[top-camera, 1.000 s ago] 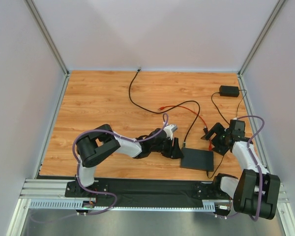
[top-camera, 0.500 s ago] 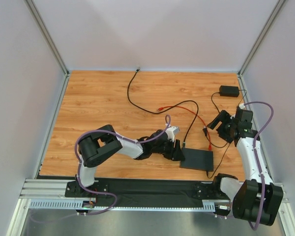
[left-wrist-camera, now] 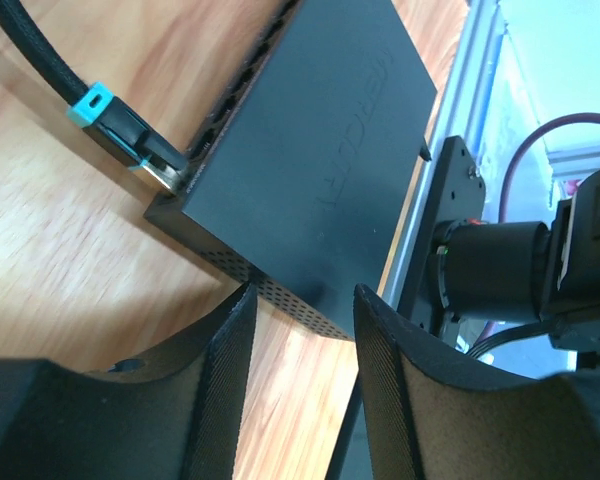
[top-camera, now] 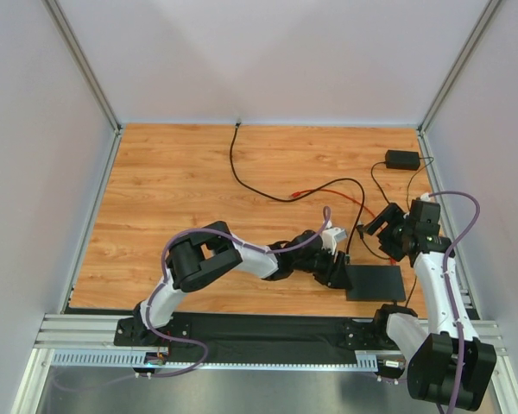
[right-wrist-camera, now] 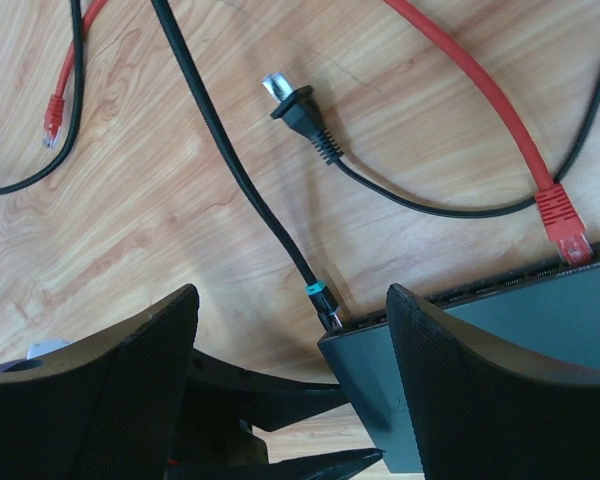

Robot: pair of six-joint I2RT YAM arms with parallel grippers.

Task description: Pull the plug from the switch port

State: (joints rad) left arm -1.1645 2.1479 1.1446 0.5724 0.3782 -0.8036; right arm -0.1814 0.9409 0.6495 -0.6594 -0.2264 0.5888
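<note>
The switch (top-camera: 378, 283) is a thin flat black box at the near right of the table. It also shows in the left wrist view (left-wrist-camera: 320, 150) and in the right wrist view (right-wrist-camera: 500, 340). A black cable's plug with a teal band (right-wrist-camera: 321, 297) sits in a port at the box's far left corner, as the left wrist view (left-wrist-camera: 130, 140) also shows. A red plug (right-wrist-camera: 563, 222) sits in a port further right. My left gripper (top-camera: 338, 274) is open, with its fingertips at the box's left side (left-wrist-camera: 300, 300). My right gripper (top-camera: 382, 226) is wide open above the port edge (right-wrist-camera: 292, 295).
A small black adapter brick (top-camera: 402, 159) lies at the far right. A loose black power plug (right-wrist-camera: 298, 108) and the red cable's free end (right-wrist-camera: 52, 118) lie on the wood. Black and red cables (top-camera: 268, 191) loop across the middle. Walls stand close on the right.
The left arm has reached to the right, and the switch has slid right along with it. The right gripper has lifted. The cables have shifted.
</note>
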